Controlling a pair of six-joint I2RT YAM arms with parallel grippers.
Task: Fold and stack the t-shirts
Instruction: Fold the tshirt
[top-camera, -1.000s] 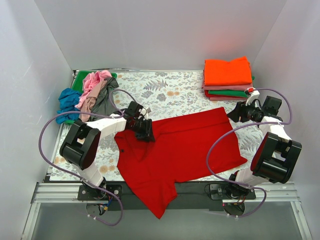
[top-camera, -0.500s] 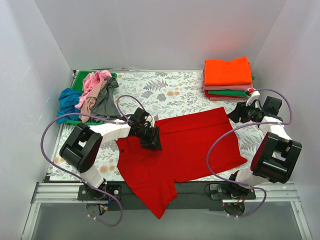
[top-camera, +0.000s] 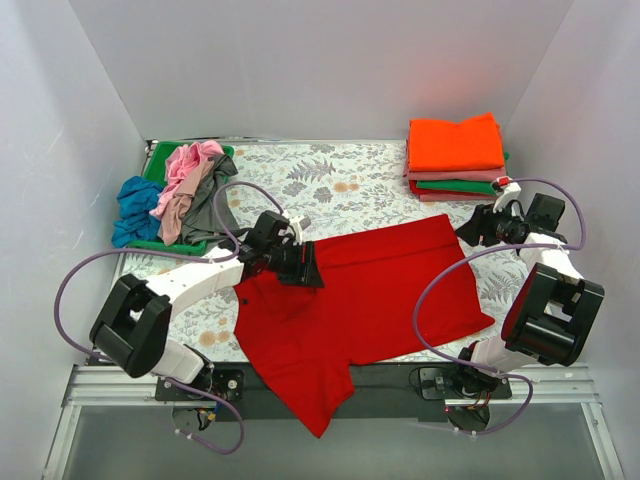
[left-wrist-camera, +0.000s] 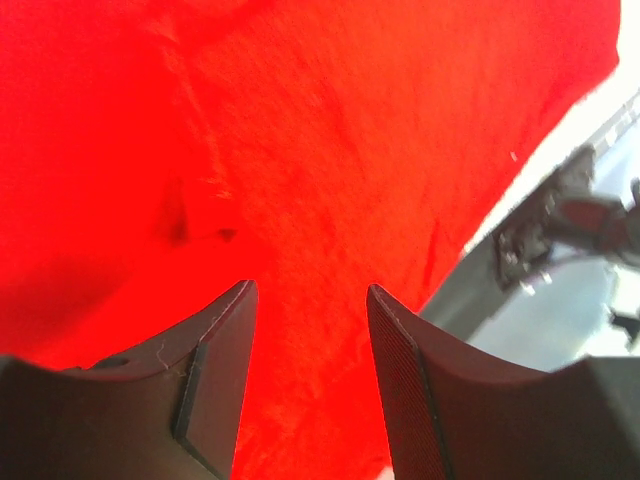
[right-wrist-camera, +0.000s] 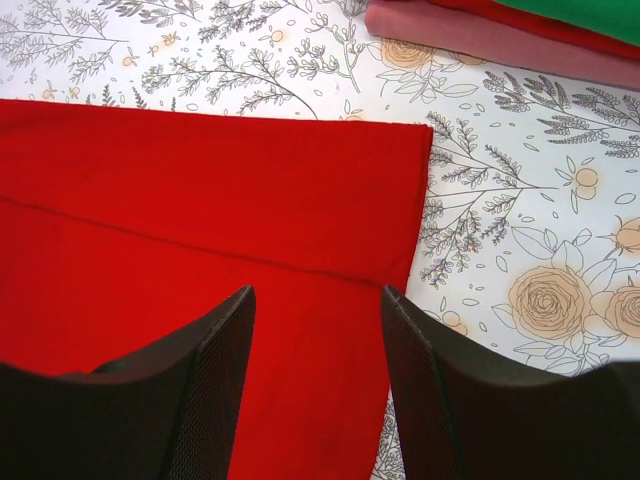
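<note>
Remotely, I see the red t-shirt (top-camera: 380, 290) spread on the tablecloth (top-camera: 340, 185), left gripper (top-camera: 303, 268) over its 10 o'clock corner and right gripper (top-camera: 472, 228) near its 2 o'clock corner, both with fingers parted, gripping nothing.

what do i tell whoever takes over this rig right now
left gripper: open, empty, low over the left part of the red t-shirt.
right gripper: open, empty, by its far right corner.
red t-shirt: spread mid-table, near end past the tablecloth edge.
done: folded stack at far right, orange t-shirt on top.
left: fold and stack the red one, then the loose heap at far left.
</note>
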